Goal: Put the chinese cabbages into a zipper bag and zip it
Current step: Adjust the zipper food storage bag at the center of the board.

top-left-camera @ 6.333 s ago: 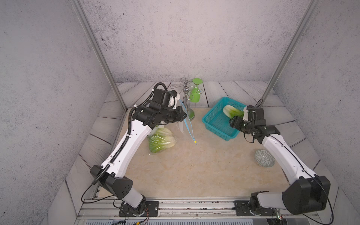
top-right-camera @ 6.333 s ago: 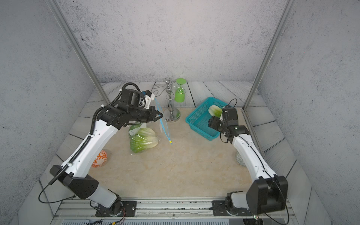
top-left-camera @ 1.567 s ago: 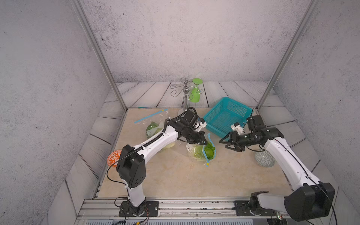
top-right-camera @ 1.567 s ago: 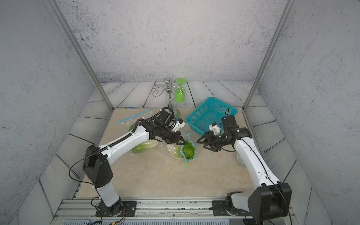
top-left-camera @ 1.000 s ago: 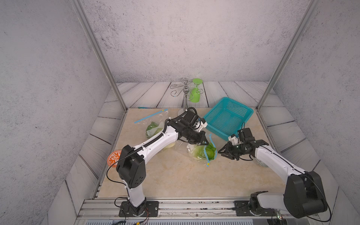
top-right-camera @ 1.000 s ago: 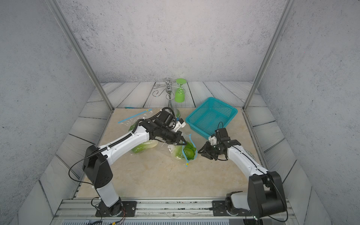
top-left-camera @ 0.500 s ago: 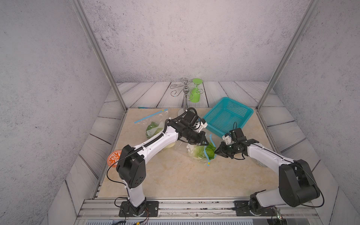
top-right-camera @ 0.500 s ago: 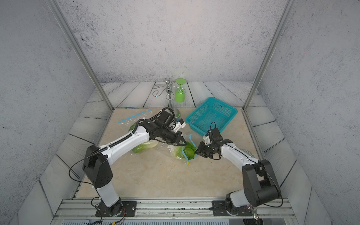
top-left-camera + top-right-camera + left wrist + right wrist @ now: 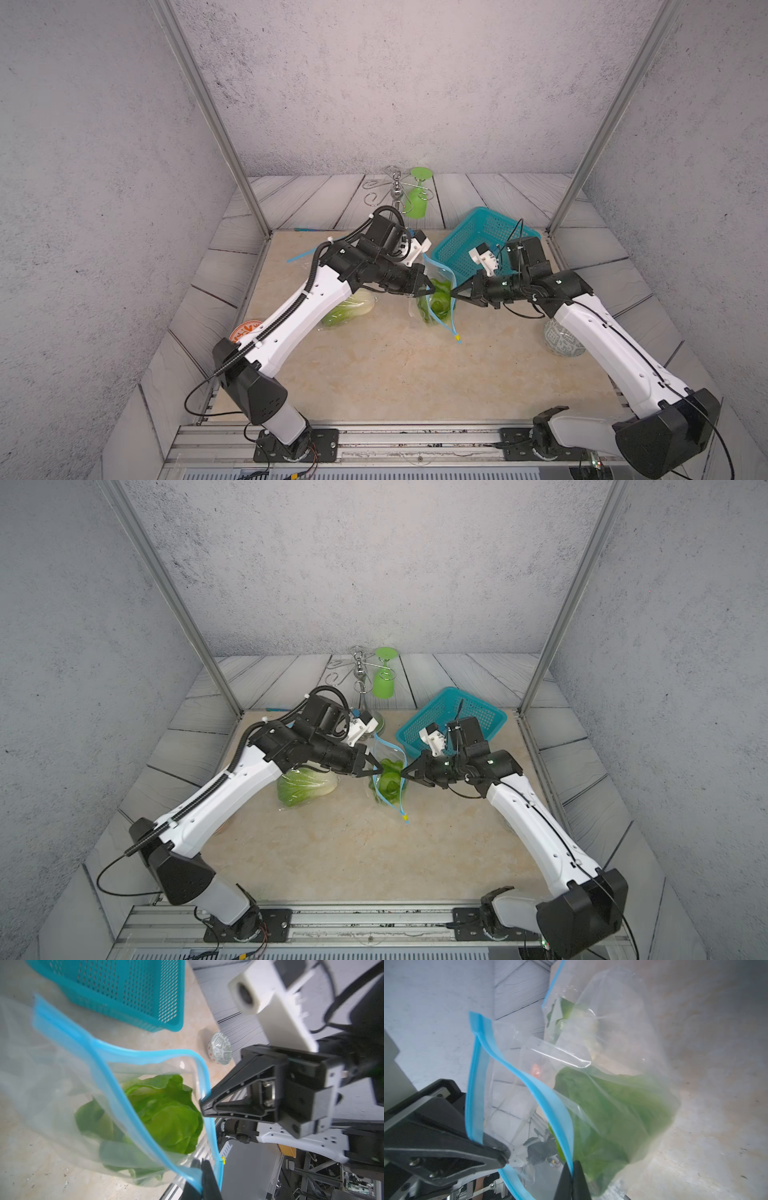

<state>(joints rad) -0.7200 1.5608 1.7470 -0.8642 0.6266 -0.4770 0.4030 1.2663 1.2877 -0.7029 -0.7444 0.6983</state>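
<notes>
The left gripper (image 9: 420,287) is pressed together on one blue zipper edge of the zipper bag (image 9: 441,275). The right gripper (image 9: 455,292) pinches the opposite edge, and the mouth gapes between them. One chinese cabbage (image 9: 435,302) sits inside, its leaves toward the mouth. Another cabbage head (image 9: 351,308) lies at 9 o'clock, under the left forearm. The teal basket (image 9: 478,237) stands near at 1 o'clock. Toward 6 o'clock there is bare table (image 9: 395,374).
</notes>
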